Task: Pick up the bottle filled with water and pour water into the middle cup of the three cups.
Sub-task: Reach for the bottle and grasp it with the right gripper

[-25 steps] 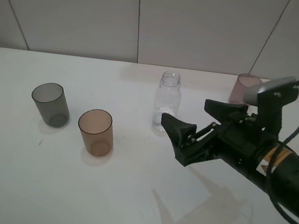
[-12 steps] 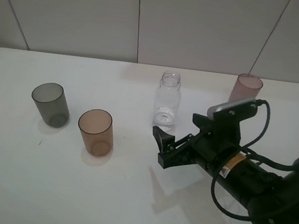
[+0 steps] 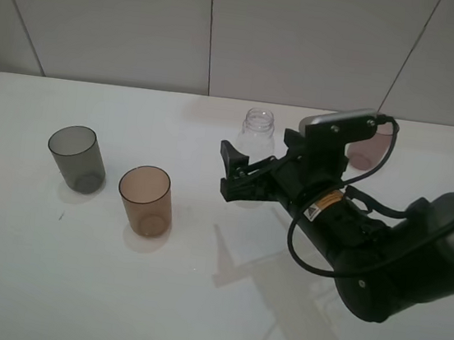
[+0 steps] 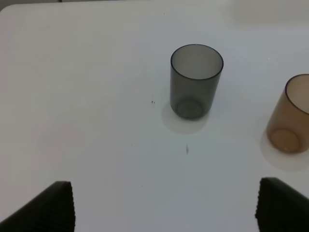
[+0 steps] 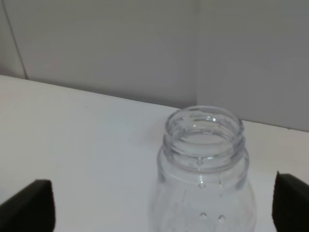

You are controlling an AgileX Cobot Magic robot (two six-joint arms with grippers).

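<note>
Right claw with its fingers spread wide and clamped on nothing; the bottle stands upright between them, touching neither. It is capless with a clear threaded neck, and its water level cannot be made out. The right arm reaches low across the surface from the right and carries a small sticker with a yellow mark, its print too small to read. The mauve-pink cup stands behind the arm, partly hidden. The middle cup, orange-brown and empty, stands well left of the bottle; the smoky grey cup, also empty, stands farther left. Left claw, fingers likewise wide apart, hovers above the surface facing the smoky grey cup and holds nothing.
</note>
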